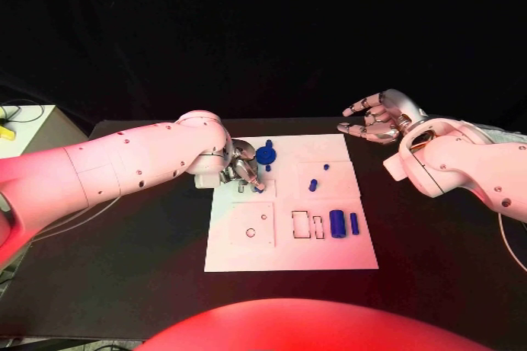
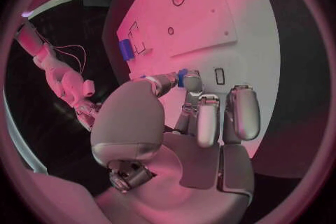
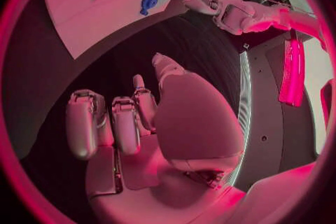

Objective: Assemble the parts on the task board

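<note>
The white task board (image 1: 330, 256) lies mid-table. My left hand (image 1: 244, 172) hovers over its far left part, and thumb and a finger pinch a small blue part (image 2: 181, 77). Just beyond that hand lies a round blue part (image 1: 266, 154), which the right wrist view also catches (image 3: 149, 0). Two small blue pegs (image 1: 326, 167) (image 1: 313, 185) sit further right. A thick blue cylinder (image 1: 337, 223) and a thin blue pin (image 1: 353, 223) lie near the board's right edge. My right hand (image 1: 379, 116) hangs off the board's far right corner, fingers apart, holding nothing.
The board has a square field with a round hole (image 1: 250, 232) and rectangular slots (image 1: 300, 223) beside the cylinder. A pale cabinet (image 1: 22, 130) stands off the table's far left corner. Black table (image 1: 132, 260) surrounds the board.
</note>
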